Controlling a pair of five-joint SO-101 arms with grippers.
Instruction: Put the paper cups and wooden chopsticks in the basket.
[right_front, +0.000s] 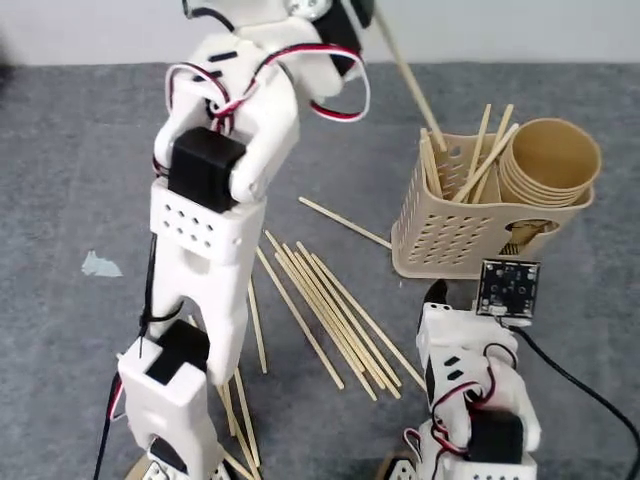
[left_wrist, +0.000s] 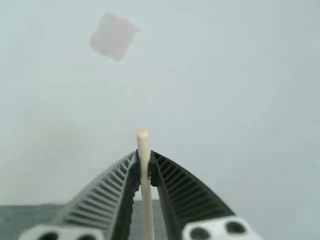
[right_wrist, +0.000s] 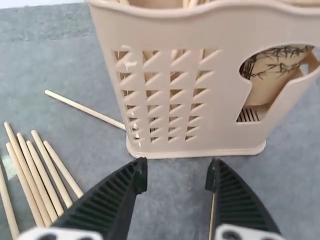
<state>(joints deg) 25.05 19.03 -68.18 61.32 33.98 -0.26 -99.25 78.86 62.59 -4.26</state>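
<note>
Grey felt covers the counter (right_front: 60, 180) in the high view. The left gripper (right_front: 365, 14) is raised at the far edge and carries a held chopstick (right_front: 412, 85), which slants down to the right toward the far left corner of the basket (right_front: 450, 240). I cannot tell whether its lower end is already inside the rim. Stacked paper cups (right_front: 552, 160) sit in the basket's right side, with several sticks leaning beside them. Loose chopsticks (right_front: 330, 310) lie in a fan left of the basket, and the right gripper (right_front: 437, 296) sits low, just near of it.

A pale wall (left_wrist: 225, 75) backs the left wrist view, where the left gripper (left_wrist: 143, 159) is clamped on the held chopstick (left_wrist: 142, 145) close to its upper end.

In the right wrist view the right gripper (right_wrist: 176, 172) has its fingers apart and carries nothing, facing the basket (right_wrist: 190, 100). The paper cups (right_wrist: 272, 75) show through the basket's cutout, and the loose chopsticks (right_wrist: 40, 170) lie to its left.

To do this step well, the stick's tip should probably drop clear below the rim before the left gripper lets go. Keeping it steep should stop it levering out or knocking the sticks already leaning there.
</note>
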